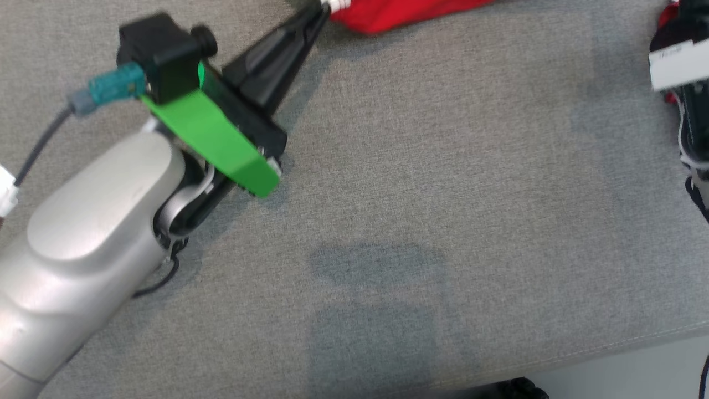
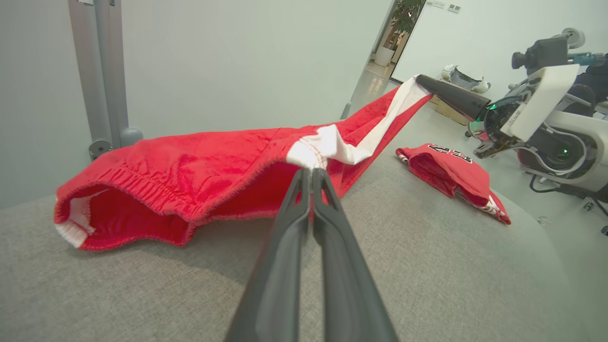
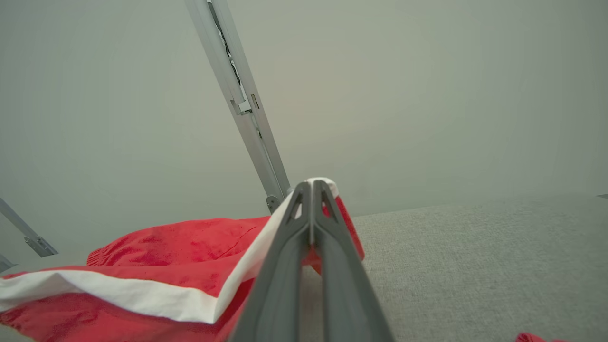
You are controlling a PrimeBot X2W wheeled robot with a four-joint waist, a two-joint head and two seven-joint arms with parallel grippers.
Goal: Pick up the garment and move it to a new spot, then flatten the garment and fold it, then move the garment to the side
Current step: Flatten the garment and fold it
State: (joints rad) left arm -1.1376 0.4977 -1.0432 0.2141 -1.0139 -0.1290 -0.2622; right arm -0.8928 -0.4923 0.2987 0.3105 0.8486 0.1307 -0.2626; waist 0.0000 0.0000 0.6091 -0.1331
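**Red shorts pinched at two points of the white edge**

The garment (image 2: 190, 156) is of thin, soft cloth, and I judge it to be very light. It has no stiffness, so any part that is not held will hang down or lie in wrinkles. The knit surface looks a little rough, so it should not slip easily, and nothing in it can break. The best places to take hold are the thick sewn edges, namely the white band and the elastic waist. There the cloth is doubled, and a narrow pinch gets enough material. To flatten it, I think two corners of one edge should be held well apart and pulled tight.

It looks like a pair of red sports shorts with a gathered elastic waistband, some white inside the opening, and a white band along one edge. It is at the far side of the grey padded surface (image 1: 443, 194). The waist part rests on the surface at the left, and the white edge is lifted and stretched toward the right.

The left gripper (image 2: 311, 172) has its fingers pressed together on the white band near its left end. The right gripper (image 3: 312, 184) is closed tightly as well, pinching the right end of the same band. A second red piece (image 2: 451, 168), folded, lies on the surface at the right, apart from the shorts.
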